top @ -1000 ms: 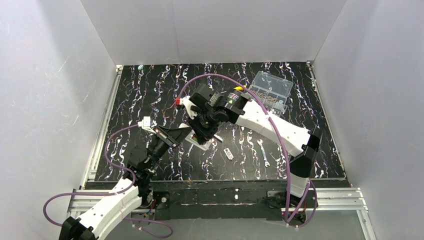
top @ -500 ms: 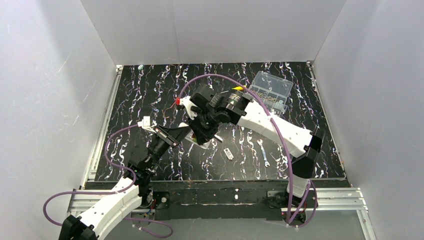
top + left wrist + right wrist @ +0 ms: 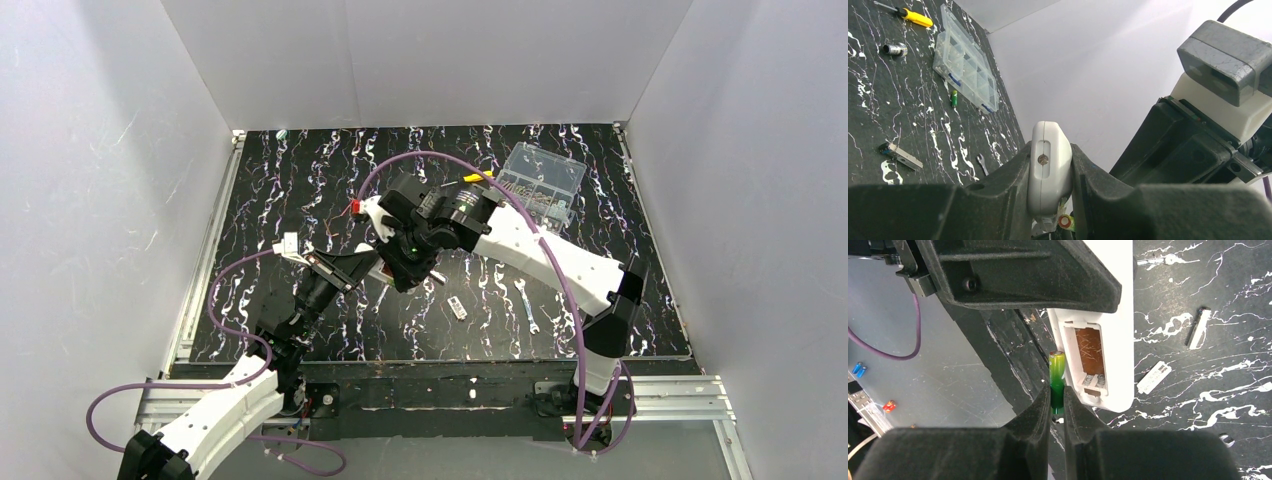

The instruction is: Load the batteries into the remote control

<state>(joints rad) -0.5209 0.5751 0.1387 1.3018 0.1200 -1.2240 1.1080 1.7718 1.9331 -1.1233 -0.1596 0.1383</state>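
Observation:
My left gripper [image 3: 1049, 159] is shut on the white remote control [image 3: 1049, 172] and holds it edge-up above the table. In the right wrist view the remote [image 3: 1120, 325] shows its open battery compartment [image 3: 1090, 360] with two springs and no battery in it. My right gripper [image 3: 1057, 401] is shut on a green battery [image 3: 1056, 375], upright just left of the compartment. A second green battery [image 3: 954, 98] lies on the table beside the clear box. From above, the two grippers [image 3: 368, 265] [image 3: 405, 272] meet mid-table.
A clear compartment box [image 3: 540, 183] and a yellow screwdriver [image 3: 475, 178] sit at the back right. A small wrench [image 3: 527, 305], a white-and-dark cover piece [image 3: 457, 307] and a small white stick [image 3: 437, 279] lie right of the grippers. White walls surround the table.
My right gripper has shifted slightly to the front with the battery, now covering the remote's white edge from above. The left arm has hardly moved.

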